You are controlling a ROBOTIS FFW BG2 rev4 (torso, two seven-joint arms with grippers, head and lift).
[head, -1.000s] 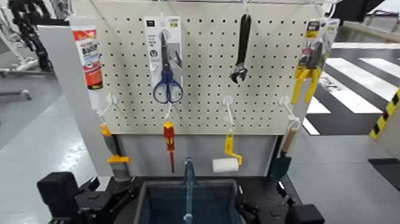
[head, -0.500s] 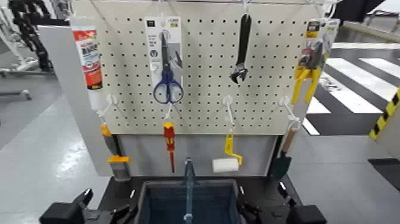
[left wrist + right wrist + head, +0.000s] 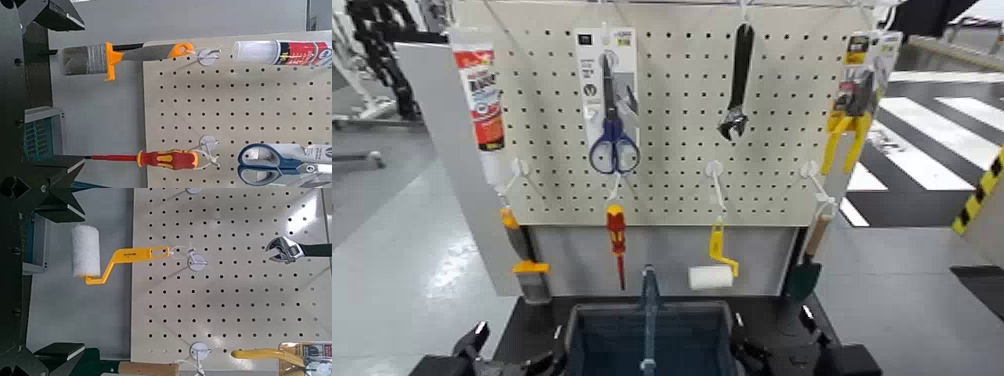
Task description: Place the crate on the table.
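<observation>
The dark blue-grey crate [image 3: 644, 345] sits on the black table [image 3: 532, 318] at the bottom centre of the head view, its slim blue handle upright. My left gripper [image 3: 504, 356] is low at the crate's left side, my right gripper [image 3: 772, 350] at its right side. In the left wrist view the left gripper [image 3: 59, 90] is open, with the crate's edge [image 3: 37, 137] beside it. In the right wrist view the right gripper [image 3: 56, 280] is open, with the crate's rim [image 3: 35, 243] close by. Neither gripper holds anything.
A beige pegboard [image 3: 672, 150] stands right behind the table. It carries scissors [image 3: 613, 135], a wrench [image 3: 737, 85], a red screwdriver [image 3: 617, 240], a paint roller [image 3: 712, 272], pliers [image 3: 852, 125] and a tube [image 3: 480, 100]. Grey floor lies on both sides.
My left arm has dropped lower at the crate's left side, still in the head view. The right arm has barely moved. The crate stays put.
</observation>
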